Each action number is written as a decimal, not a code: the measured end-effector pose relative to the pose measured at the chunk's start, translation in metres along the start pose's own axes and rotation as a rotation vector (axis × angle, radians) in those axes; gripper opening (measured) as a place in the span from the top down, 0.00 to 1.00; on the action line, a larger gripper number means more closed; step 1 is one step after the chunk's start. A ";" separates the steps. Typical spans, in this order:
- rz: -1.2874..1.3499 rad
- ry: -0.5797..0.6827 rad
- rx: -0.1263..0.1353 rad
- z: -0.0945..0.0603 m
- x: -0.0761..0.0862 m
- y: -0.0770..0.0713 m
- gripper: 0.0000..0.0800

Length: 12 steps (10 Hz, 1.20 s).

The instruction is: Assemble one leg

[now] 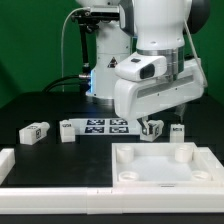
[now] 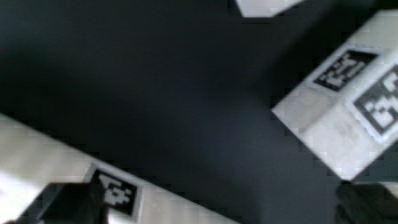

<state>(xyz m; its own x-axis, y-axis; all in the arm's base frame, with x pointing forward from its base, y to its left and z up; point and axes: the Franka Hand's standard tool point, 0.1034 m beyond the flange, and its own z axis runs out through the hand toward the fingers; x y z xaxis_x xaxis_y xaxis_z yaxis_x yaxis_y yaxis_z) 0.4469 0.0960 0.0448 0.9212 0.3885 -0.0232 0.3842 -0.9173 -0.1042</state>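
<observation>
Several stubby white legs with tags lie on the dark table: two at the exterior view's left [image 1: 35,131] [image 1: 67,131] and two at the right [image 1: 177,130]. My gripper [image 1: 152,124] hangs low between the marker board [image 1: 105,125] and the large white panel [image 1: 165,165]. In the wrist view the gripper [image 2: 214,208] is open, with one dark finger [image 2: 63,205] in each lower corner and part of a white surface and bare table between them. A white surface with a tag [image 2: 116,187] lies right beside one finger; I cannot tell whether it is a leg or the panel's rim.
A white leg with two tags [image 2: 352,90] shows in the wrist view, with a small white corner [image 2: 267,5] beyond it. A white block [image 1: 8,162] sits at the exterior view's front left. The arm's base [image 1: 105,60] stands behind.
</observation>
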 end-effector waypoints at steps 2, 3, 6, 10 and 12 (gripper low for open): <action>0.193 0.008 0.009 0.004 -0.001 -0.012 0.19; 0.272 0.006 0.014 0.005 -0.001 -0.017 0.19; 0.546 0.005 0.036 0.006 0.001 -0.026 0.19; 0.672 -0.030 0.054 0.007 -0.001 -0.024 0.19; 0.630 -0.165 0.071 0.008 -0.013 -0.032 0.19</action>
<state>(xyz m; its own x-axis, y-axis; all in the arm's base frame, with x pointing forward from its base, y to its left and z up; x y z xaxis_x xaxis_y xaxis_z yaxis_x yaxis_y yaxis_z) 0.4220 0.1212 0.0407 0.9450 -0.2080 -0.2525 -0.2361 -0.9679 -0.0861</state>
